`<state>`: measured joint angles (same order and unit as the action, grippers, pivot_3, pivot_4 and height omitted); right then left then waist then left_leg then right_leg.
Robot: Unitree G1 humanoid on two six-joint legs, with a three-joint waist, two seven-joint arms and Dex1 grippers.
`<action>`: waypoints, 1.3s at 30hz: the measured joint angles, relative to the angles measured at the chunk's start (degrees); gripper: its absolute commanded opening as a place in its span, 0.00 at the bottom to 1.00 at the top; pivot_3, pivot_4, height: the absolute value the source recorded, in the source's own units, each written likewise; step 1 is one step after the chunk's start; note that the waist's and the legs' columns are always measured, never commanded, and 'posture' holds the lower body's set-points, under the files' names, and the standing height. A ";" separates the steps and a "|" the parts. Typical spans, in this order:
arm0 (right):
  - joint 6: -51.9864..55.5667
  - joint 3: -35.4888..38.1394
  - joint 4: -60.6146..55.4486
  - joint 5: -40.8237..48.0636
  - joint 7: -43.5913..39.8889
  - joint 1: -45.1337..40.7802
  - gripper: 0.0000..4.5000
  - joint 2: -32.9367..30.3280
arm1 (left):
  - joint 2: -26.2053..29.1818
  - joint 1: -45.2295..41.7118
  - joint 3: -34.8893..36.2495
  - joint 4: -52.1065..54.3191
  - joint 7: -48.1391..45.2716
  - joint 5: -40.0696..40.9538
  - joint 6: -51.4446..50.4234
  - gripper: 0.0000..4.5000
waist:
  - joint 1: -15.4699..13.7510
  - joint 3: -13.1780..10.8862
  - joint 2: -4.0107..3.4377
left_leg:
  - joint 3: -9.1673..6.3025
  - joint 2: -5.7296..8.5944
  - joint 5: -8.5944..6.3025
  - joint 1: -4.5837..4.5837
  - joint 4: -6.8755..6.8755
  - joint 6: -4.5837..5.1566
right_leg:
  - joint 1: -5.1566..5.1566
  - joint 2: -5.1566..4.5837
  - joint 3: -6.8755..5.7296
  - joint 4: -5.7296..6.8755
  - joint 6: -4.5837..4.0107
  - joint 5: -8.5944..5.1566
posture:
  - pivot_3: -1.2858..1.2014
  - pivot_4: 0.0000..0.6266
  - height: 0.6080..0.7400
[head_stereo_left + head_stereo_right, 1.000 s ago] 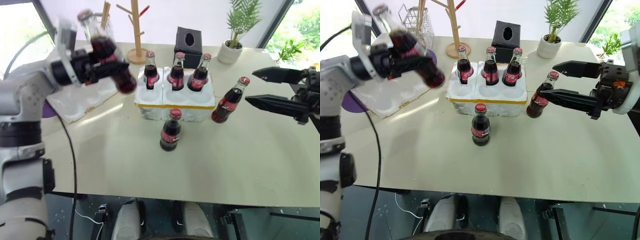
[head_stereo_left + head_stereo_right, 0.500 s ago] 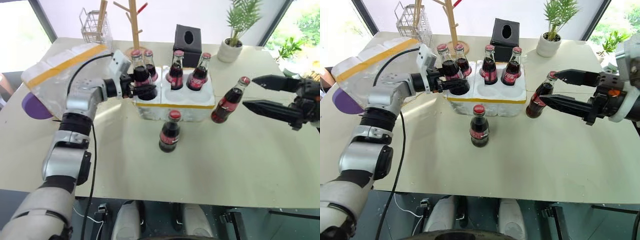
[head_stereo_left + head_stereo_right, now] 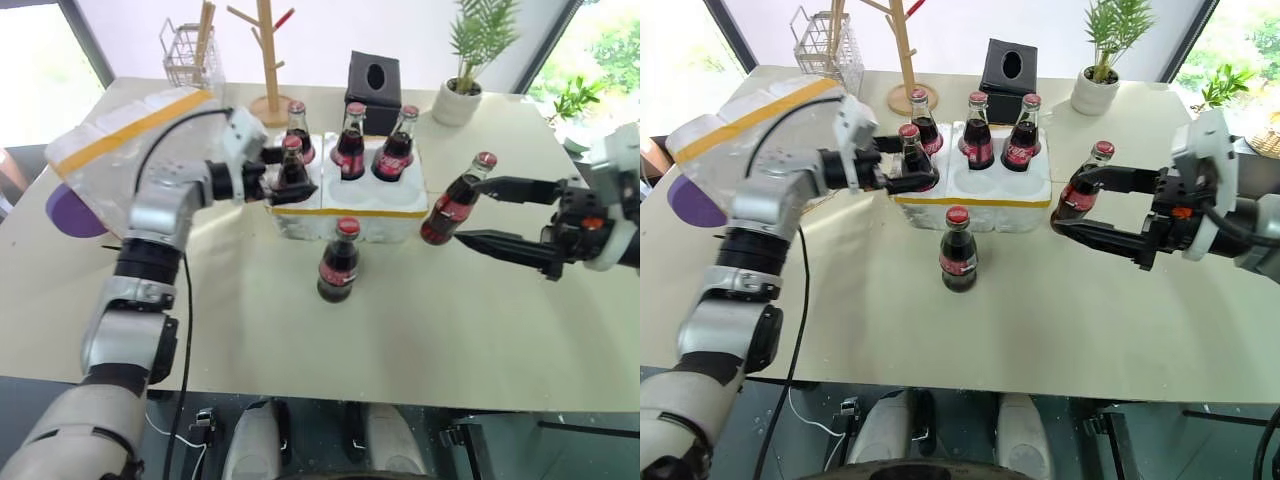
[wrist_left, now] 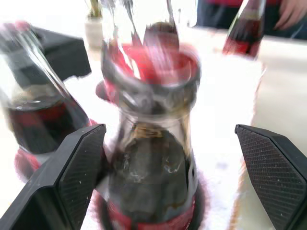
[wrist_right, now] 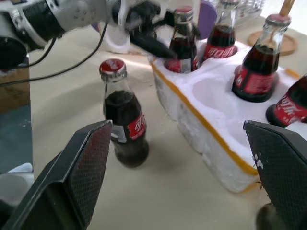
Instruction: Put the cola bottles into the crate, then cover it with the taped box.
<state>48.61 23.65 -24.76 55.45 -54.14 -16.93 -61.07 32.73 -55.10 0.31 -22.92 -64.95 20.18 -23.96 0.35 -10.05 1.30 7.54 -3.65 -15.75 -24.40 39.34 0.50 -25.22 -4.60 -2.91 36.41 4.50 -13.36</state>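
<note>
The white crate (image 3: 350, 205) with its yellow band stands mid-table. Three cola bottles (image 3: 350, 140) fill its back wells. Another bottle (image 3: 291, 165) stands in the front-left well, between the spread fingers of my open left gripper (image 3: 288, 172); in the left wrist view one finger (image 4: 268, 177) is clear of the glass. A further bottle (image 3: 455, 200) stands on the table right of the crate, with my open right gripper (image 3: 466, 211) beside it on the right. One more bottle (image 3: 340, 262) stands in front of the crate. The taped box (image 3: 120, 140) lies at the far left.
Behind the crate stand a black tissue box (image 3: 375, 80), a potted plant (image 3: 470, 60), a wooden rack (image 3: 265, 60) and a wire basket (image 3: 190, 50). A purple object (image 3: 65, 210) lies under the taped box. Bare tabletop spans the near side.
My left gripper brought its bottle down into the crate's front-left well and opened. My right gripper moved down beside the bottle right of the crate.
</note>
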 measured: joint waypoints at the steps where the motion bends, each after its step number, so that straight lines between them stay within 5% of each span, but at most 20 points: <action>1: -0.19 -0.96 -0.40 -0.20 0.27 -0.03 1.00 0.55 | 2.62 0.14 1.26 2.49 -1.24 1.75 -2.52 1.00 | 0.35 0.00 0.00 | 0.00 0.00 0.00 0.01 0.00 0.00 | 0.00 0.01 0.00 0.04 0.00 0.00 | 0.52 0.24 1.00; 5: -1.70 -7.32 -3.29 -2.37 1.99 -0.43 1.00 4.46 | 14.68 6.17 5.68 15.63 -9.13 10.68 -14.55 1.00 | 0.65 0.06 -0.11 | 0.00 -0.03 0.08 0.15 -0.06 -0.14 | 0.02 0.00 0.04 0.16 -0.01 -0.03 | 0.52 0.24 1.00; 12: -8.09 -20.03 -1.91 -10.71 1.83 -2.28 1.00 12.84 | 24.25 23.36 10.23 31.69 -12.77 18.36 -22.79 1.00 | 0.23 0.09 0.06 | 0.00 0.01 0.10 0.17 0.01 -0.18 | 0.13 -0.06 0.02 0.13 -0.19 -0.13 | 0.52 0.24 1.00; 17: -11.88 -29.64 5.13 -18.24 2.06 -6.93 1.00 21.25 | 24.05 27.59 11.44 37.55 -10.19 21.60 -24.03 1.00 | 0.20 0.08 0.05 | 0.02 0.02 0.12 0.16 0.01 -0.21 | 0.12 -0.05 0.00 0.18 -0.11 -0.08 | 0.52 0.24 1.00; 29: -15.18 -36.10 12.92 -25.93 0.85 -9.08 1.00 28.78 | 22.23 29.59 11.27 41.54 -4.78 23.88 -23.97 1.00 | 0.32 0.08 0.05 | 0.05 0.03 0.12 0.16 0.00 -0.21 | 0.06 -0.03 0.00 0.29 -0.05 -0.05 | 0.52 0.24 1.00; 32: -15.35 -36.45 14.45 -27.33 1.89 -9.36 0.83 31.03 | 22.21 29.57 11.23 41.52 -4.34 24.22 -23.93 1.00 | 0.35 0.08 0.05 | 0.05 0.03 0.13 0.17 0.00 -0.22 | 0.05 -0.02 0.00 0.34 -0.06 -0.05 | 0.52 0.24 1.00; 34: -15.05 -36.23 15.48 -27.74 3.07 -10.19 0.63 32.54 | 22.20 29.56 10.97 41.50 -3.71 24.19 -23.66 1.00 | 0.38 0.08 0.04 | 0.06 0.03 0.13 0.17 0.00 -0.24 | 0.02 -0.03 0.00 0.39 -0.07 -0.05 | 0.52 0.24 1.00; 39: -6.48 -30.10 14.27 -19.16 3.44 -12.20 0.60 32.78 | 21.72 29.44 10.55 40.97 -2.22 24.09 -22.58 1.00 | 0.25 0.05 0.03 | 0.06 0.03 0.14 0.11 0.00 -0.24 | -0.11 -0.05 0.00 0.55 -0.11 -0.08 | 0.52 0.24 1.00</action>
<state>42.13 -6.45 -10.49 36.29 -50.70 -29.13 -28.29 54.46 -25.66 10.86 18.05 -67.17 44.27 -46.54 0.60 -10.00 1.33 7.59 -3.62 -15.62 -24.29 39.34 0.26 -25.33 -4.65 -2.91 36.96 4.39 -13.44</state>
